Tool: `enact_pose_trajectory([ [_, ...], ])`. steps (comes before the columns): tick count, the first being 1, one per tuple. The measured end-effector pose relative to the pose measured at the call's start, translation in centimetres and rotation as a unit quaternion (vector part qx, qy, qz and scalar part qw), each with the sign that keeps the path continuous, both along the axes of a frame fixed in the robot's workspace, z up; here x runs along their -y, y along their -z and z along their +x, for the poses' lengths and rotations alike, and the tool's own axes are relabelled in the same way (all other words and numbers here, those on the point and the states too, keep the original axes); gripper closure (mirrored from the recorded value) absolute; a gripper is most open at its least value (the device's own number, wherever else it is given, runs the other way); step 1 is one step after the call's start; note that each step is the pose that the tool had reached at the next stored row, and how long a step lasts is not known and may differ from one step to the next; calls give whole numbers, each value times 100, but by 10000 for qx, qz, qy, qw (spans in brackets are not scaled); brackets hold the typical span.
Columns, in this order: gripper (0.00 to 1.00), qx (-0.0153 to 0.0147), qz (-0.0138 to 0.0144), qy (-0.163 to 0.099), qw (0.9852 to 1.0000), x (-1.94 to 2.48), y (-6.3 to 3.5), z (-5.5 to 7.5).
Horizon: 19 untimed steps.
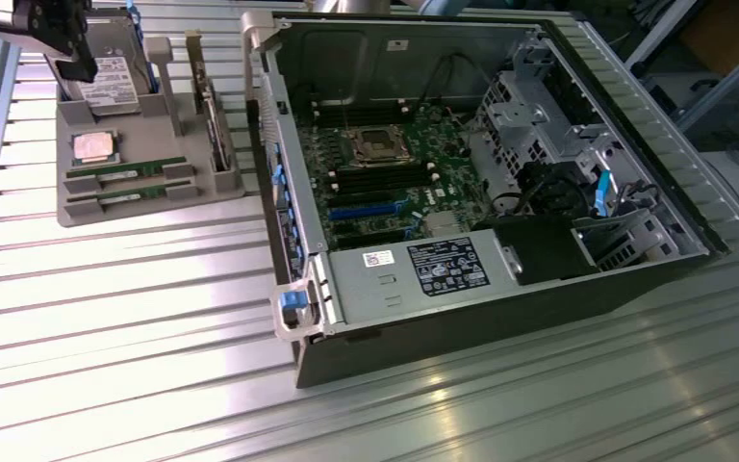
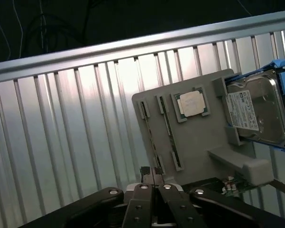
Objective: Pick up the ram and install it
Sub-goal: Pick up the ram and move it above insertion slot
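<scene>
Two green ram sticks (image 1: 127, 174) (image 1: 127, 195) lie side by side in slots at the front of a grey parts tray (image 1: 88, 214), left of the open computer case (image 1: 472, 173). In the wrist view the same ram sticks (image 2: 150, 137) (image 2: 166, 128) appear edge-on in the tray (image 2: 204, 142). My gripper (image 1: 81, 69) hangs above the tray's far end, over the hard drive (image 1: 111, 77), well apart from the sticks. Its fingertips (image 2: 152, 172) are pressed together, shut, with nothing between them. Dark memory slots (image 1: 376, 178) run below the processor socket on the motherboard.
The tray also holds a square silver processor (image 1: 93, 146) (image 2: 192, 103), the grey hard drive (image 2: 256, 111) in a blue frame, and an upright card (image 1: 216, 115). A power supply (image 1: 421, 274) fills the case's near end. The ribbed metal table (image 1: 126, 366) spreads around both.
</scene>
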<state>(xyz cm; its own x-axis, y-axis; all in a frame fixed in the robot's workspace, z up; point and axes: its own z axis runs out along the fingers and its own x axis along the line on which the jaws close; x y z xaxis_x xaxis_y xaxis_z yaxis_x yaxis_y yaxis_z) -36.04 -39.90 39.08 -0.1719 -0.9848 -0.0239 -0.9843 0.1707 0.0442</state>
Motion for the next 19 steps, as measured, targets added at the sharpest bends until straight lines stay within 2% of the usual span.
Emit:
enact_pose_trajectory([
  [7, 89, 0, 0, -458, 9990, 0, 0, 0],
  [9, 89, 0, 0, -615, 9981, 0, 0, 0],
  [11, 89, 0, 0, -845, 9964, 0, 0, 0],
  [12, 89, 0, 0, -894, 9960, -1, 0, 1],
  [15, 89, 0, 0, -894, 9960, 0, 0, 2],
  [16, 76, 0, 0, -895, 9960, 0, 0, 1],
  [17, 70, 0, 0, -895, 9960, 0, 0, 2],
  [19, 70, 0, 0, -894, 9960, 0, 0, 1],
])
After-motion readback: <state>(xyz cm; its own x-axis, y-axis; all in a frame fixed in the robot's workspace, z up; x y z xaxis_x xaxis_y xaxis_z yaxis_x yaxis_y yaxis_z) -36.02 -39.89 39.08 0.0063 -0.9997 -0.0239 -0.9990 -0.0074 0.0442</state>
